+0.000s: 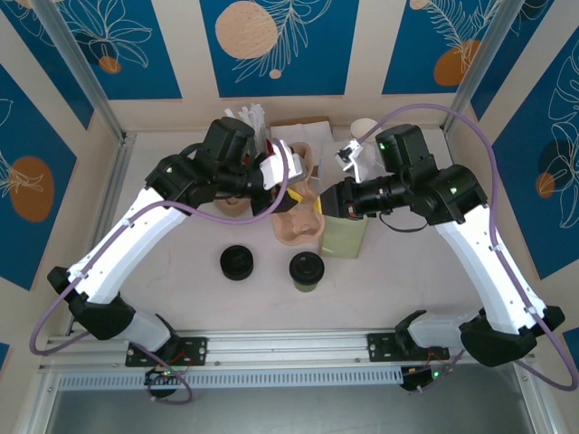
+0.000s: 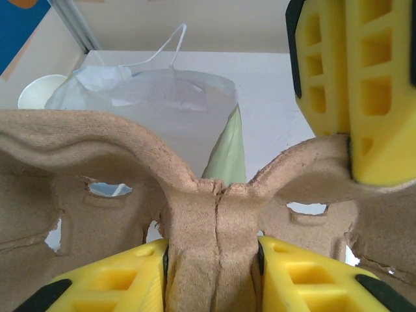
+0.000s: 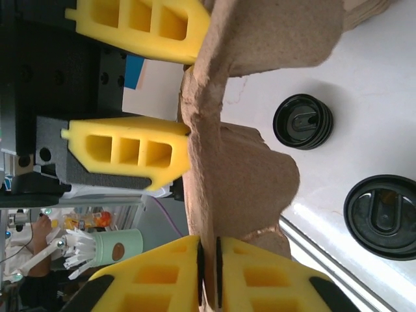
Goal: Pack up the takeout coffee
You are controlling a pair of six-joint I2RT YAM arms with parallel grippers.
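A brown pulp cup carrier [image 1: 299,220] hangs over the middle of the table, held between both arms. My left gripper [image 2: 213,260] is shut on the carrier's [image 2: 214,221] centre ridge, its yellow fingers pressed against both sides. My right gripper [image 3: 209,273] is shut on a thin edge wall of the carrier [image 3: 240,175]. The takeout coffee [image 1: 308,269], a cup with a round black lid, stands on the table in front of the carrier, apart from both grippers. Its lid [image 3: 383,214] also shows to the right of the carrier in the right wrist view.
A pile of black lids [image 1: 237,262] sits left of the coffee. A light green bag [image 1: 344,237] stands just under my right gripper, with white plastic [image 2: 162,97] at its mouth. A white cup [image 1: 365,128] and upright sticks [image 1: 251,116] stand at the back.
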